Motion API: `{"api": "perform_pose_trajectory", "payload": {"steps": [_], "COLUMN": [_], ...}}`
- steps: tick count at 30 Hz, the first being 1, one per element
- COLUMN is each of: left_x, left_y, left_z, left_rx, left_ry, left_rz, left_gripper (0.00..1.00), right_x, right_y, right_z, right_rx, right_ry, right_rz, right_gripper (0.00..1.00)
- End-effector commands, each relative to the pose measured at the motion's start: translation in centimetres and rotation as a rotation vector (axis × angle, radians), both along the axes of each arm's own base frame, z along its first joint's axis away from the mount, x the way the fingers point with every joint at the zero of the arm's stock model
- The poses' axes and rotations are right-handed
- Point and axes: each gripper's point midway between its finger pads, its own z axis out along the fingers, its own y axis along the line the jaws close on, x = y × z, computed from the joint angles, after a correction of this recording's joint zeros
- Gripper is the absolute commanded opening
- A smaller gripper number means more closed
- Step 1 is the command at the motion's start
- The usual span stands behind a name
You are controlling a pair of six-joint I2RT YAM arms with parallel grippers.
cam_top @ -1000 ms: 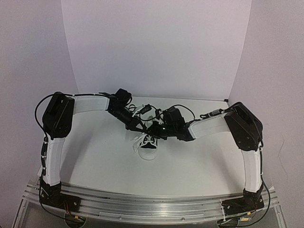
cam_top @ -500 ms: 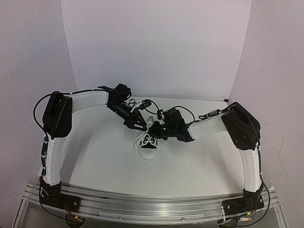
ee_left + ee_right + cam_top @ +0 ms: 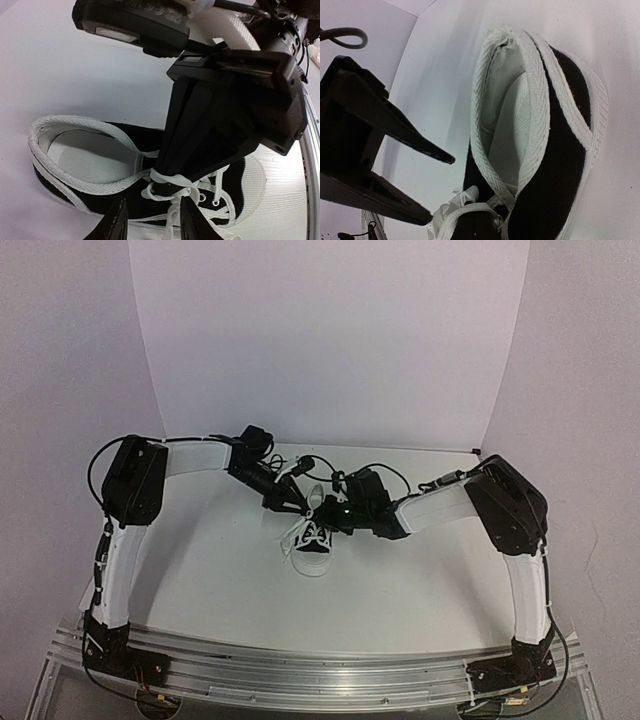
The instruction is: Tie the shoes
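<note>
The shoe [image 3: 313, 550] sits in the middle of the table [image 3: 200, 580], toe towards the arm bases. The right gripper [image 3: 163, 186] is closed, its tips pinching the laces [image 3: 95, 181] where they cross over the tongue. The left gripper [image 3: 152, 226] hangs just beside it, jaws partly apart and clamping nothing (a loose strand lies between them). White trim runs round the shoe's opening

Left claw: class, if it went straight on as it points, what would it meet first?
Probably the laces bunched at the right claw's shut tip, above the shoe; depth is unclear.
</note>
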Motion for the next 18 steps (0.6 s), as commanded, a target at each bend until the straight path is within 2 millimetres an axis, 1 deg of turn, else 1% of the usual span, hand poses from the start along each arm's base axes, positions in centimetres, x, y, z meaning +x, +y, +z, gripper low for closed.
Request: {"api": "perform_pose_trajectory", "payload": {"steps": [1,3,6,8,10,12,18], "left_x": [2.3,2.3,1.1,0.3,0.0,0.2,0.9], "left_y": [-0.5,-0.5,-0.5,-0.8,-0.9,-1.1,-1.5], "left_z": [1.4,1.7,1.0,-0.4,-1.6,-1.9,-1.9], "left_rx": [-0.079,-0.101,-0.104,-0.060,-0.026,-0.017,-0.022], "left_ry": [-0.065,-0.037,-0.014,-0.027,-0.022,-0.008,-0.009], "left_rz": [0.029,0.029,-0.011,-0.043,-0.062,-0.057,-0.043], "left_gripper": [0.28,0.29,0.37,0.38,0.38,0.38,0.34], "right_x": [0.1,0.1,0.2,0.2,0.2,0.3,0.2], "right_y": [-1.4,-1.3,-1.2,-1.0,-0.9,-0.8,-0.8], "right_z": [-2.5,-2.5,-2.5,-2.3,-2.2,-2.2,-2.2], "right_rx": [-0.058,-0.055,-0.050,-0.044,-0.041,-0.039,-0.037], "right_ry": [0.028,0.029,0.026,0.022,0.020,0.020,0.020], "right_rz": [-0.021,-0.021,-0.016,-0.009,-0.005,-0.002,0.001], "right_gripper": [0.00,0.00,0.00,0.00,0.00,0.00,0.00]}}
